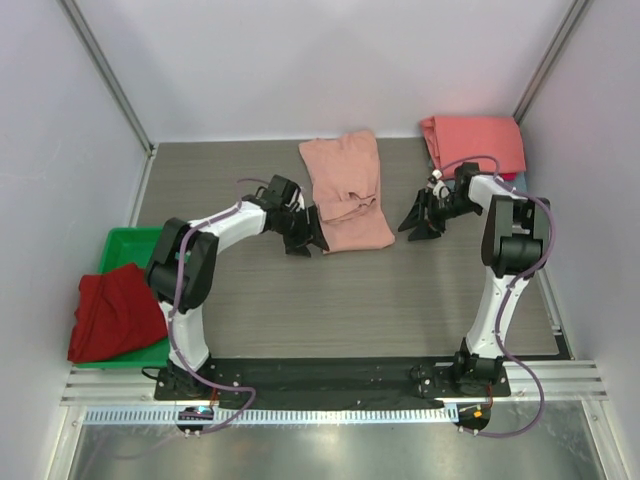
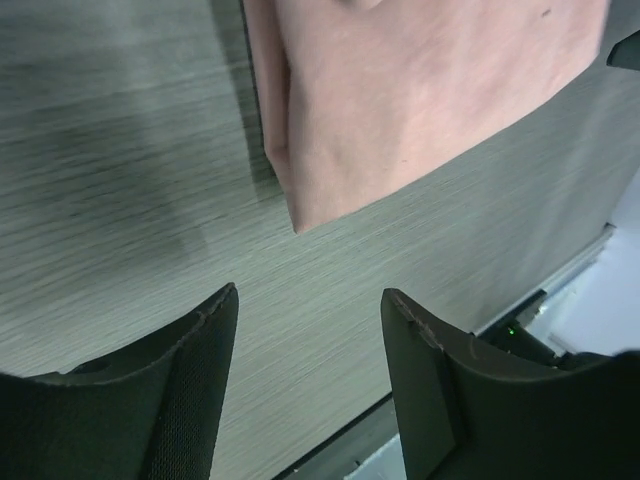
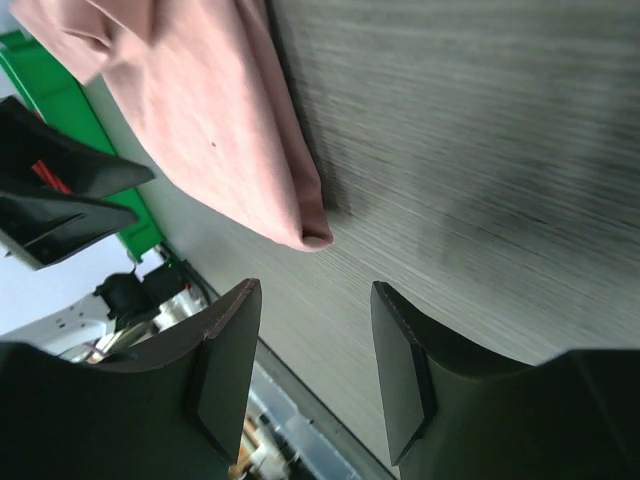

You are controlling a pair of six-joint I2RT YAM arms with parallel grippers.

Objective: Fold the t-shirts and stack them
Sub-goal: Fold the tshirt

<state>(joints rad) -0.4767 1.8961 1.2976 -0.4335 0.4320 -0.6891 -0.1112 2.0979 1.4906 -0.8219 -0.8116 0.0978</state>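
The dusty-pink t-shirt (image 1: 345, 190) lies folded narrow at mid-table, between the left gripper (image 1: 308, 238) and the right gripper (image 1: 418, 224), both spread and empty beside its near end. The coral-red t-shirt (image 1: 475, 143) sits folded far right. The dark red t-shirt (image 1: 115, 310) lies bunched on the green tray (image 1: 125, 238), so its folding and the stacking are probably left.

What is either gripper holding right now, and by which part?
Nothing. Left gripper and right gripper are both open and empty, either side of the pink t-shirt lying on the table.
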